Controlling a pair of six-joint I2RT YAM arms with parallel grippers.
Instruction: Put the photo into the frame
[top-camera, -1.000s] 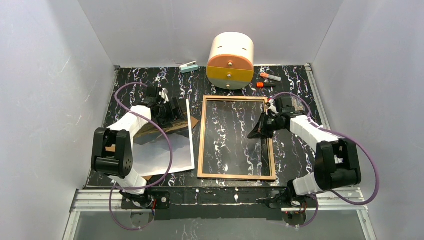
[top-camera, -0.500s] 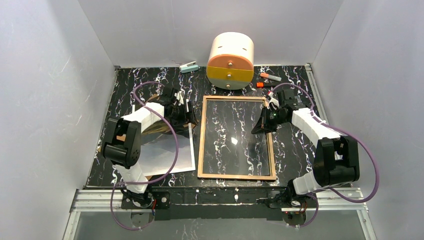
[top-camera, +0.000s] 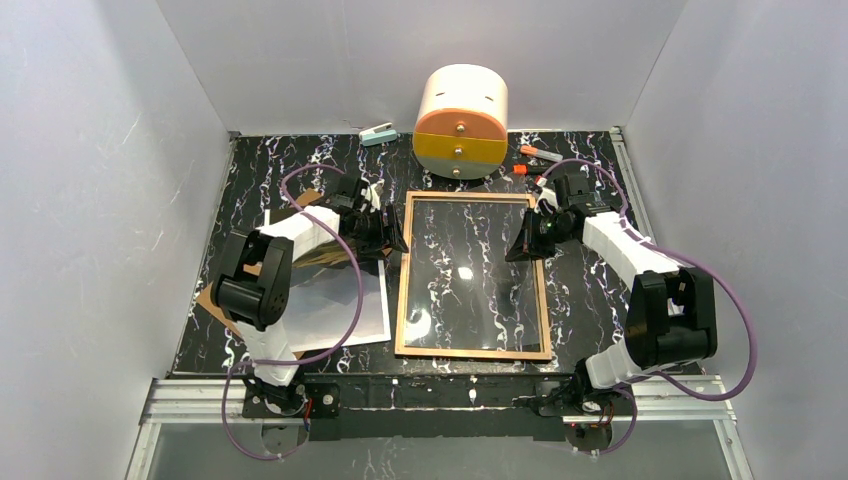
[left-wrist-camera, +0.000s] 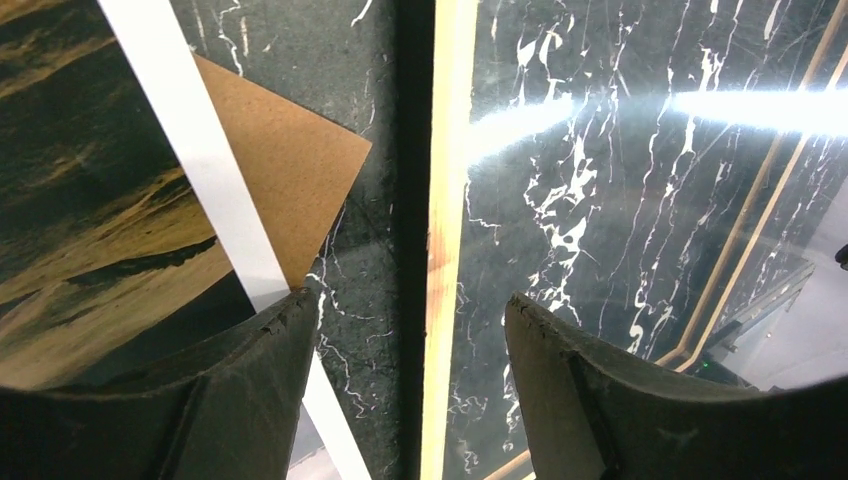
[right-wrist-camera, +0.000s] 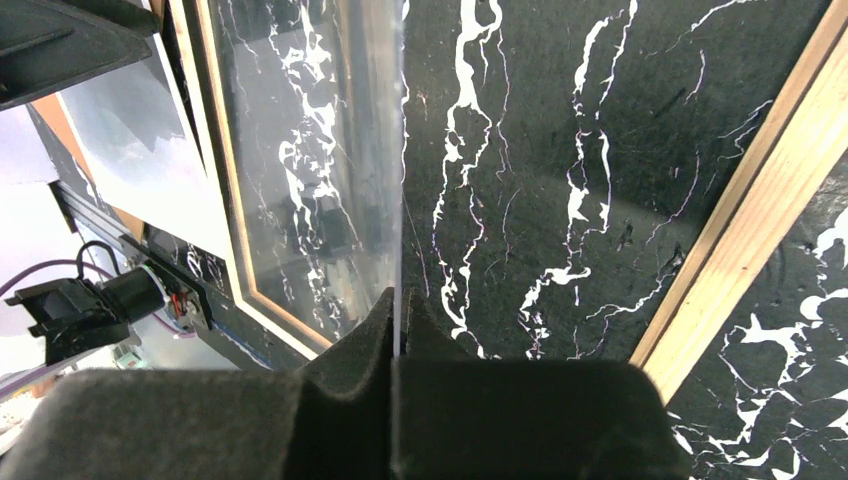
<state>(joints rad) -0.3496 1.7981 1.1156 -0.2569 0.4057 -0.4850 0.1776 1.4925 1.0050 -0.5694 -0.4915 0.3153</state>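
With the right jaws pinching the clear glass pane (right-wrist-camera: 320, 150) near the right rail of the tan-rimmed rectangular wooden frame (top-camera: 402, 290), the partly open left jaws straddling its left rail should clamp squarely; the landscape-printed paper photo (left-wrist-camera: 90, 230) lies just left of it.

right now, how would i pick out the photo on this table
Find the wooden-rimmed frame in the middle of the black marble table. Just left of it, under the left arm, lies the photo: a sheet with a white border, golden-brown slopes printed on it, unlike the plain brown cardboard poking out beneath.
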